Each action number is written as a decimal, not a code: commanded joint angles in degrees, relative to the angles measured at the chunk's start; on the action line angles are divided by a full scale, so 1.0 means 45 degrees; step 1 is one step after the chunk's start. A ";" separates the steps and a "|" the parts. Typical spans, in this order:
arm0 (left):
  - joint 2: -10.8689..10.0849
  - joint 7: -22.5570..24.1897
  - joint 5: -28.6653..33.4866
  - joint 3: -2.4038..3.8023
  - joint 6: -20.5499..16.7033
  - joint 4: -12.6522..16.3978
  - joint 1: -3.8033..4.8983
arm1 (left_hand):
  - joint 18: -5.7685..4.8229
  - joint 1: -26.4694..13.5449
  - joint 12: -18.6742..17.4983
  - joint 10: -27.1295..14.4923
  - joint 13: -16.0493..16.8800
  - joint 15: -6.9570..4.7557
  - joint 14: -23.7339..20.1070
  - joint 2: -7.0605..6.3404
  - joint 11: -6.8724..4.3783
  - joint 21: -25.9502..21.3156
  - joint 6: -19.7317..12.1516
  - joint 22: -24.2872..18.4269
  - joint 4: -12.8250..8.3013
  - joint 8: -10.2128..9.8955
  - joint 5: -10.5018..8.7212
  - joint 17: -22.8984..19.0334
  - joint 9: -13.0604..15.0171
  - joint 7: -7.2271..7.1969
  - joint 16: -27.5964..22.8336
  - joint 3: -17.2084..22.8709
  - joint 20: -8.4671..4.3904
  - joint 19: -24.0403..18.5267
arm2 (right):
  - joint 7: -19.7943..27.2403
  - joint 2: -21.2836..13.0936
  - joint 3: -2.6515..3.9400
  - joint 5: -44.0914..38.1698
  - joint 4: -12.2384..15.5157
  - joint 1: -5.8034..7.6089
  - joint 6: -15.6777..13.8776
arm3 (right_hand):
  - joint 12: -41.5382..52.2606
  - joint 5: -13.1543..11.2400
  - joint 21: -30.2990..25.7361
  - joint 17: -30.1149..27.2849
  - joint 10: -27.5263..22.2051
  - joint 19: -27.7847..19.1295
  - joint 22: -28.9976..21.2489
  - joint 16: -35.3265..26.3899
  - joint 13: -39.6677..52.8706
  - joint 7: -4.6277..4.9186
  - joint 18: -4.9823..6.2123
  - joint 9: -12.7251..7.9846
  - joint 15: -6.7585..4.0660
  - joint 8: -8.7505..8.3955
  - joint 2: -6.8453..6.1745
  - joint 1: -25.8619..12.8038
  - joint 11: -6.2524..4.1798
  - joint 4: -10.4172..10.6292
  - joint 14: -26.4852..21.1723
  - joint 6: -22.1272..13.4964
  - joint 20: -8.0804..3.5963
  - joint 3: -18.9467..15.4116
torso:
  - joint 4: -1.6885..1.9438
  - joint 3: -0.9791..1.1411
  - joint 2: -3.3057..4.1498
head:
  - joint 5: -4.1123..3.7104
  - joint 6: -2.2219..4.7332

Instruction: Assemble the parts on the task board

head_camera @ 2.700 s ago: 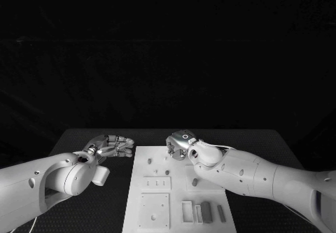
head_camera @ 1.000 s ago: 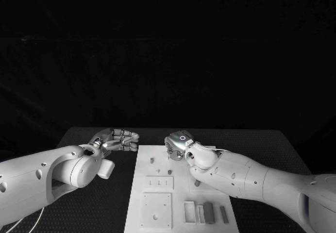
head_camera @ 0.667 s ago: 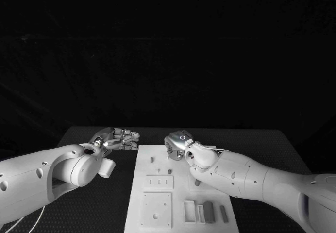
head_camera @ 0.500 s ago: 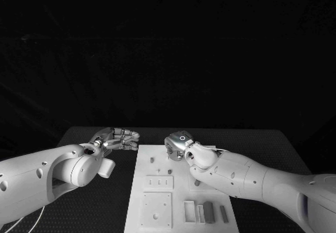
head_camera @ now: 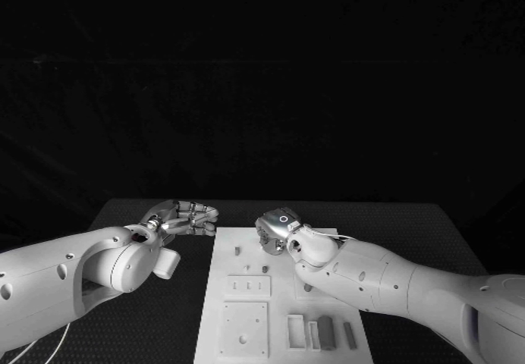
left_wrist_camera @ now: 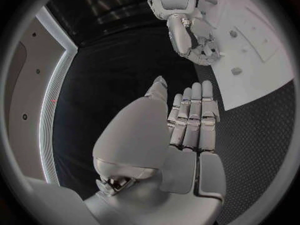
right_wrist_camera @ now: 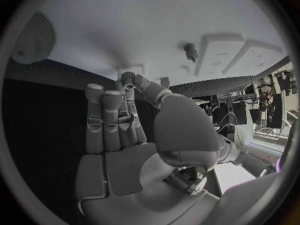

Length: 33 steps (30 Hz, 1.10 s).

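The black surface (head_camera: 438,227) carries the white task board (head_camera: 279,303) lengthwise down its middle. The left hand (head_camera: 180,218) hovers over the bare surface just beside the board's far left corner, fingers (left_wrist_camera: 190,115) straight, close together and holding nothing. The right hand (head_camera: 276,230) hangs above the board's far end, fingers (right_wrist_camera: 112,122) loosely extended, holding a small ribbed part between thumb and finger. Small grey parts (head_camera: 322,331) lie at the board's near right edge (side by side), with one small peg (head_camera: 266,268) standing near the middle.

A black table (head_camera: 416,227) with a finely textured mat surface.
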 commanded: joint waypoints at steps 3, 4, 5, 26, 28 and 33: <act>0.0001 0.0068 -0.0057 0.0013 0.0172 0.0046 0.0045 | 0.0136 0.0014 -0.0089 0.0084 -0.0020 0.0002 0.0047 -0.0083 0.0024 -0.0089 0.0100 -0.0017 0.0003 -0.0075 0.0022 0.0021 -0.0015 0.0333 -0.0075 -0.0082 0.0003 0.0093 | 0.0201 -0.0001 -0.0006 0.0295 -0.0126 -0.0006 0.0176 | -0.0221 0.0042 0.0069 -0.0071 0.0012 -0.0196 0.0282 0.0008 0.1006 0.0204 0.1070 0.0007 0.0069 -0.0304 0.0067 -0.0073 -0.0018 -0.1149 -0.0143 -0.0366 0.0004 0.1277 | -0.0012 -0.0007 0.0011 | -0.0006 0.0008; -0.0004 0.0067 -0.0058 0.0013 0.0167 0.0048 0.0046 | 0.0136 0.0014 -0.0090 0.0085 -0.0020 0.0002 0.0047 -0.0082 0.0024 -0.0090 0.0100 -0.0017 0.0003 -0.0075 0.0022 0.0022 -0.0015 0.0333 -0.0076 -0.0082 0.0003 0.0093 | 0.0201 0.0001 -0.0006 0.0295 -0.0126 -0.0006 0.0184 | -0.0265 0.0042 0.0071 -0.0080 -0.0060 -0.0213 0.0281 0.0014 0.1001 0.0237 0.1070 0.0007 0.0101 -0.0350 0.0037 -0.0095 0.0014 -0.1147 -0.0154 -0.0438 0.0016 0.1267 | -0.0006 -0.0007 0.0012 | -0.0016 0.0012; -0.0006 0.0067 -0.0058 0.0013 0.0162 0.0048 0.0047 | 0.0136 0.0014 -0.0091 0.0085 -0.0020 0.0002 0.0047 -0.0082 0.0024 -0.0090 0.0100 -0.0017 0.0003 -0.0075 0.0022 0.0023 -0.0015 0.0333 -0.0077 -0.0082 0.0003 0.0094 | 0.0207 0.0000 -0.0006 0.0295 -0.0119 -0.0006 0.0178 | -0.0278 0.0041 0.0073 -0.0083 -0.0080 -0.0219 0.0281 0.0017 0.1000 0.0247 0.1070 0.0008 0.0112 -0.0364 0.0020 -0.0103 0.0025 -0.1146 -0.0157 -0.0459 0.0020 0.1263 | -0.0006 -0.0007 0.0015 | -0.0022 0.0015; -0.0039 0.0076 -0.0058 0.0013 0.0162 0.0014 0.0052 | 0.0135 0.0013 -0.0112 0.0084 -0.0022 0.0002 0.0054 -0.0088 0.0028 -0.0101 0.0099 -0.0020 0.0003 -0.0089 0.0022 0.0046 -0.0028 0.0344 -0.0102 -0.0094 0.0002 0.0100 | -0.0133 -0.0436 -0.0005 -0.0098 0.0522 -0.0002 -0.0750 | -0.0027 0.0043 0.0450 -0.0028 0.0456 0.0003 0.0300 0.0408 0.1313 0.0026 0.1070 0.0294 -0.0110 -0.0175 0.0081 0.0017 -0.0205 -0.1158 0.0038 0.0056 -0.0112 0.1284 | -0.0009 -0.0007 0.0019 | 0.0006 0.0069; -0.0061 0.0076 -0.0058 0.0013 0.0151 0.0013 0.0053 | 0.0135 0.0015 -0.0114 0.0084 -0.0022 0.0002 0.0055 -0.0087 0.0028 -0.0102 0.0100 -0.0020 0.0002 -0.0090 0.0022 0.0049 -0.0029 0.0344 -0.0105 -0.0094 0.0002 0.0101 | -0.0174 -0.0561 -0.0004 -0.0132 0.0701 0.0000 -0.0775 | -0.0022 0.0043 0.0464 -0.0027 0.0470 0.0012 0.0299 0.0420 0.1323 0.0019 0.1070 0.0301 -0.0118 -0.0174 0.0070 0.0019 -0.0212 -0.1158 0.0046 0.0071 -0.0118 0.1285 | -0.0009 -0.0012 0.0018 | 0.0018 0.0065; -0.0111 0.0079 -0.0059 0.0013 0.0135 0.0027 0.0062 | 0.0134 0.0016 -0.0118 0.0085 -0.0022 0.0002 0.0057 -0.0091 0.0029 -0.0105 0.0101 -0.0021 0.0002 -0.0092 0.0022 0.0055 -0.0031 0.0344 -0.0111 -0.0097 0.0002 0.0102 | -0.0220 -0.0843 0.0002 -0.0182 0.1138 0.0029 -0.1011 | -0.0013 0.0043 0.0489 -0.0027 0.0497 0.0027 0.0297 0.0439 0.1341 0.0008 0.1070 0.0313 -0.0130 -0.0171 0.0052 0.0023 -0.0224 -0.1156 0.0057 0.0100 -0.0126 0.1288 | -0.0022 -0.0013 0.0023 | 0.0045 0.0067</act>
